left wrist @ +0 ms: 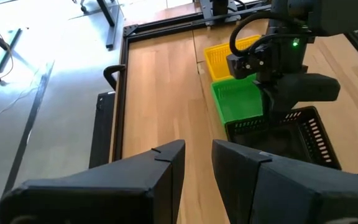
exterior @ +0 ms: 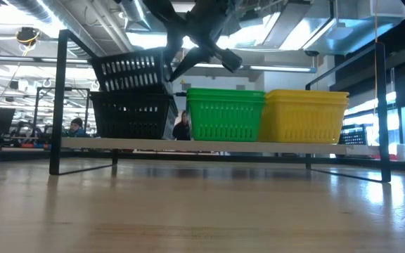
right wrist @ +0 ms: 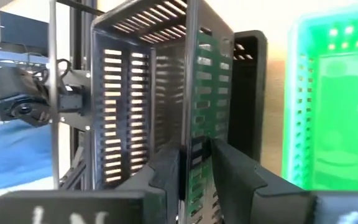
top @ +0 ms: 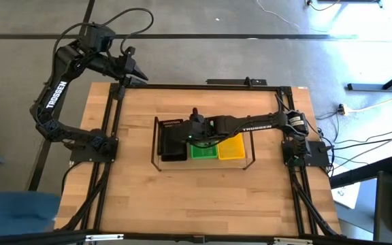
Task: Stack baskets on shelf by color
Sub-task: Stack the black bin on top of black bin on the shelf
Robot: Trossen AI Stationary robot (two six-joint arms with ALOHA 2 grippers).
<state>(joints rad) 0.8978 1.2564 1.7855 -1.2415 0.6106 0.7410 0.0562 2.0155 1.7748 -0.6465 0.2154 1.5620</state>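
Note:
On the shelf (exterior: 188, 144) stand black, green (exterior: 223, 112) and yellow (exterior: 304, 112) baskets side by side. A second black basket (exterior: 129, 70) sits tilted in the lower black basket (exterior: 129, 116). My right gripper (right wrist: 194, 171) reaches from the table's right side, slanting down. It is open, with its fingers on either side of the tilted basket's wall next to the green basket. My left gripper (left wrist: 197, 162) hangs open and holds nothing, raised beyond the table's far left corner (top: 138, 73). My right gripper has one finger (right wrist: 166, 171) inside the tilted black basket and one (right wrist: 232, 171) outside it, astride the slotted wall (right wrist: 194, 143) near its rim. I cannot tell whether either finger still touches the wall. The basket rests tilted on the black basket below.
A black metal frame (top: 203, 86) runs around the tabletop. Bare wood lies in front of the shelf (top: 203, 197) and to its left. Thin wire uprights (exterior: 62, 98) stand at the shelf's ends.

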